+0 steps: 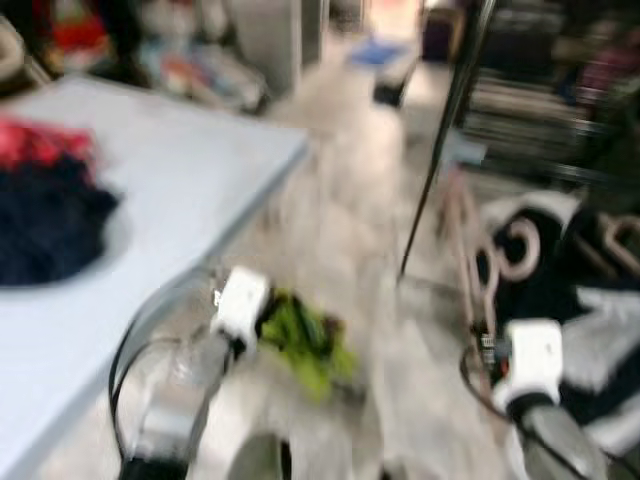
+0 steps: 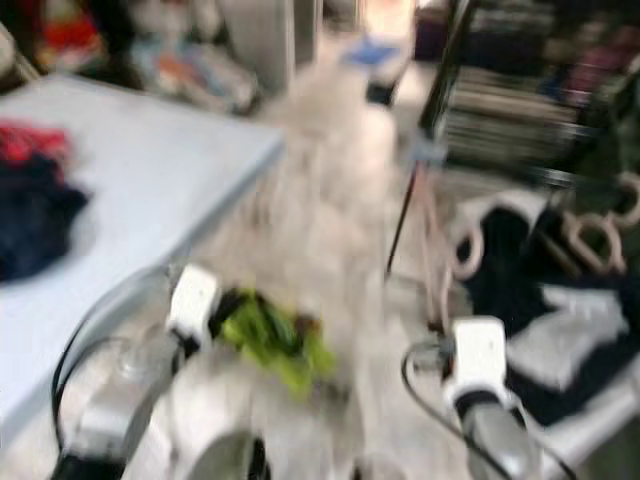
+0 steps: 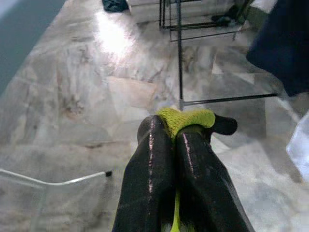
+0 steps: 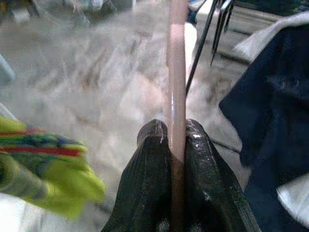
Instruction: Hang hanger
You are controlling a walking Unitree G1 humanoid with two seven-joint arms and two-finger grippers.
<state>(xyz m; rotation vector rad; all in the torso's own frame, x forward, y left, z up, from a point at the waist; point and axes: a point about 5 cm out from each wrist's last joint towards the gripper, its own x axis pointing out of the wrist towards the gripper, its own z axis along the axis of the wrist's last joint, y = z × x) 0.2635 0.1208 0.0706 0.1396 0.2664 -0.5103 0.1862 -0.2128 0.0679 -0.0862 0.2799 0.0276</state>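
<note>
**Pink hanger pinched in right end effector, green cloth in left**

The right end effector is pressed together on the thin pink hanger, which rises straight up out of its fingers. The left end effector pinches a yellow-green garment over open marble floor. The pale table edge lies to the left; a black rack pole stands ahead right. The head views are blurred.

neon yellow-green garment, pale pink hanger, light blue table, grey-beige marbled floor, navy clothes
</note>
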